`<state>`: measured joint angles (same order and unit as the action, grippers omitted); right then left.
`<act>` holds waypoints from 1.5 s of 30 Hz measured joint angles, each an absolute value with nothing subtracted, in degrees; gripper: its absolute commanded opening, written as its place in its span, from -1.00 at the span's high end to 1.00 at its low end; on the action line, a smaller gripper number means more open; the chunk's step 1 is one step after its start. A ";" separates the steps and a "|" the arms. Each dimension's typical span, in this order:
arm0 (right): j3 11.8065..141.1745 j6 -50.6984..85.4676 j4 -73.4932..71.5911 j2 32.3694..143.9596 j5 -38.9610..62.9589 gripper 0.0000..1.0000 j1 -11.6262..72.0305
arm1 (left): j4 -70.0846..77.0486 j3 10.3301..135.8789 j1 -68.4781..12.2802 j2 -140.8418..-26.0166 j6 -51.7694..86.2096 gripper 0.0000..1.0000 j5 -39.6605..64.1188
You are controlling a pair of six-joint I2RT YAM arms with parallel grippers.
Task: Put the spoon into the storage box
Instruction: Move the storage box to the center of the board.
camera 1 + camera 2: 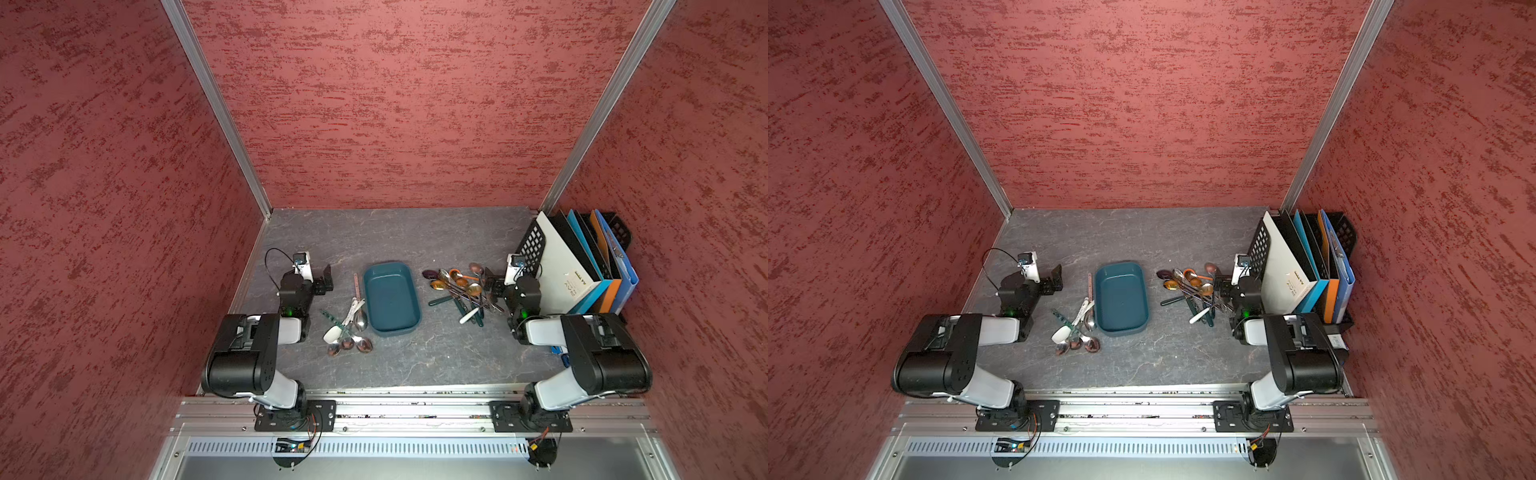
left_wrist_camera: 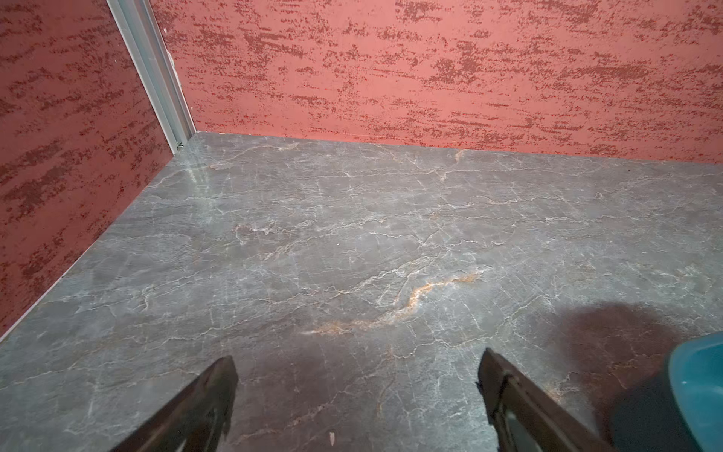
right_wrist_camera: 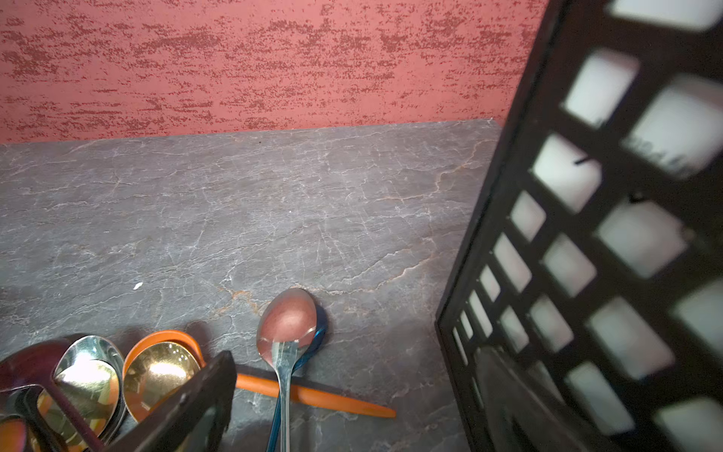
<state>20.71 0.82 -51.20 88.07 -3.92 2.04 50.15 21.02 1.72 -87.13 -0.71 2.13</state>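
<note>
Left end effector: my left gripper (image 2: 358, 368) stands spread to its full width over the table (image 2: 352, 235), with nothing between the fingers. My left wrist view shows only the two finger ends; the rest is cut off.
Right end effector: my right gripper (image 3: 360, 371) is equally wide apart and grips nothing. One finger (image 3: 203, 395) hangs over the spoon bowls. The other is a dark blur against the file rack (image 3: 587, 235), so I cannot trace its tip.
Target container: the storage box (image 1: 390, 297) lies flat on the table between my two arms, its floor visible edge to edge in both top views. My left wrist view catches one rounded corner (image 2: 696, 375) only.
Cutlery, left side: the left spoon group (image 1: 347, 328) lies just beside the box with handles crossing. I cannot tell whether any spoon touches the box wall.
Cutlery, right side: the right spoon pile (image 1: 459, 291) is a tangle near my right gripper, apart from the box. In my right wrist view a steel spoon (image 3: 287, 325) covers most of a blue spoon (image 3: 319, 336) and crosses an orange handle (image 3: 332, 399). Some other bowls are cut off at the frame edge.
Background: the file rack holds upright folders (image 1: 582, 266); my right arm hides its near end.
</note>
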 measured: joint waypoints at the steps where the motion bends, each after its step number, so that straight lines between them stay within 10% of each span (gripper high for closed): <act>1: 20.71 0.82 -51.20 88.07 -3.92 -0.98 2.04 | 50.15 21.02 1.72 -87.13 -0.71 -0.99 2.17; 27: 20.80 0.64 -50.96 88.01 -3.84 -0.96 2.04 | 50.13 21.02 1.89 -87.13 -0.67 -0.99 2.87; 35: 31.57 0.54 -31.11 76.47 -3.42 -0.90 2.02 | 32.03 32.03 1.91 -82.35 -0.19 -0.99 2.50; 45: 49.19 5.67 5.26 73.28 4.58 -0.20 1.89 | -8.67 56.21 -7.38 -74.91 5.76 -0.99 0.75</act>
<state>49.19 5.67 5.26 73.28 4.58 1.89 -8.67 56.21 -7.38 -74.91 5.76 0.75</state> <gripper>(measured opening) 0.655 0.996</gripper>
